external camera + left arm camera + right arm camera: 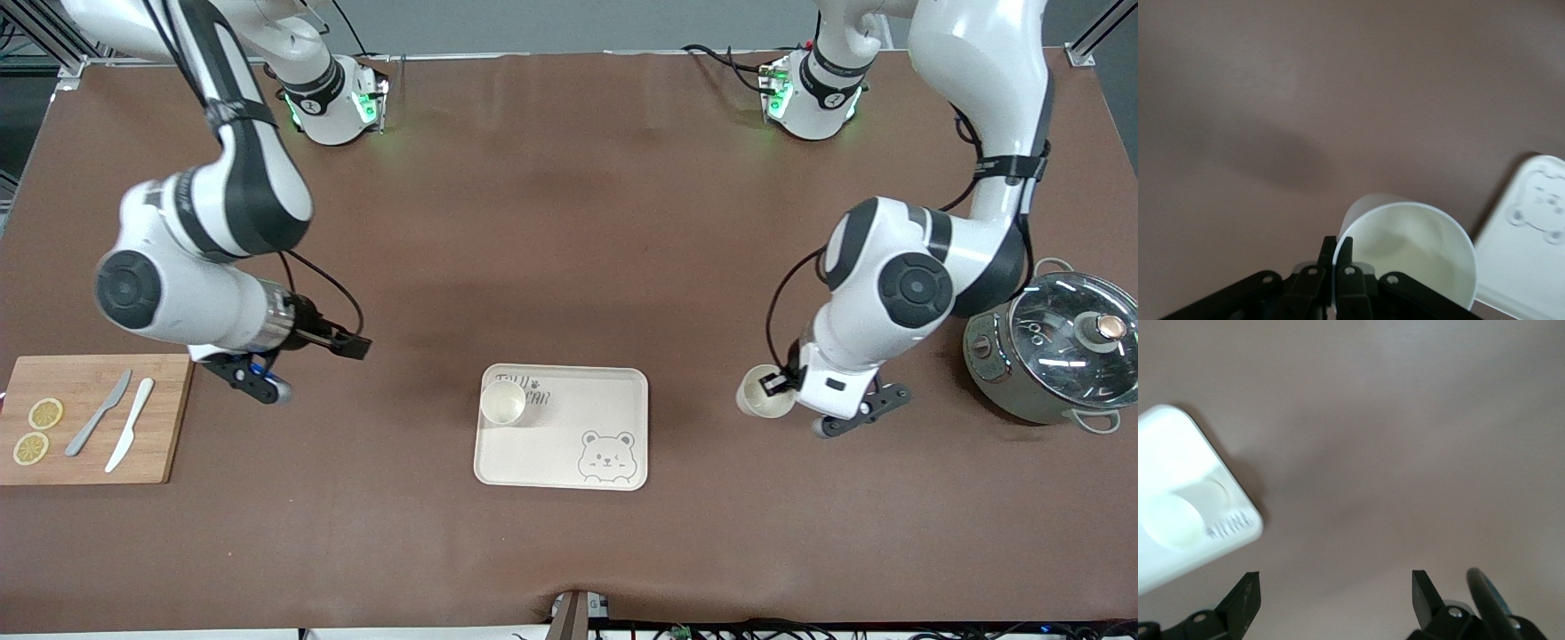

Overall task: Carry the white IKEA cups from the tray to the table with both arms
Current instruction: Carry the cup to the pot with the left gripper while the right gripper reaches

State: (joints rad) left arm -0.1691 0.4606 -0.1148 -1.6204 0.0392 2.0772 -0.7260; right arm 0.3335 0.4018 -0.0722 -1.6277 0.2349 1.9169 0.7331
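One white cup [503, 402] stands upright on a corner of the cream bear-print tray [569, 444]. My left gripper [773, 385] is shut on the rim of the second white cup [758, 400] and holds it just off the tray's edge toward the left arm's end. In the left wrist view the fingers [1346, 252] pinch the cup's wall [1411, 250], with the tray [1531, 253] beside it. My right gripper [351, 345] is open and empty over bare table between the cutting board and the tray. The right wrist view [1335, 593] shows the tray [1238, 528] and its cup [1175, 520].
A wooden cutting board [160, 427] with two lemon slices [37, 431] and two knives [116, 425] lies at the right arm's end. A steel pot with a glass lid [1058, 356] stands at the left arm's end.
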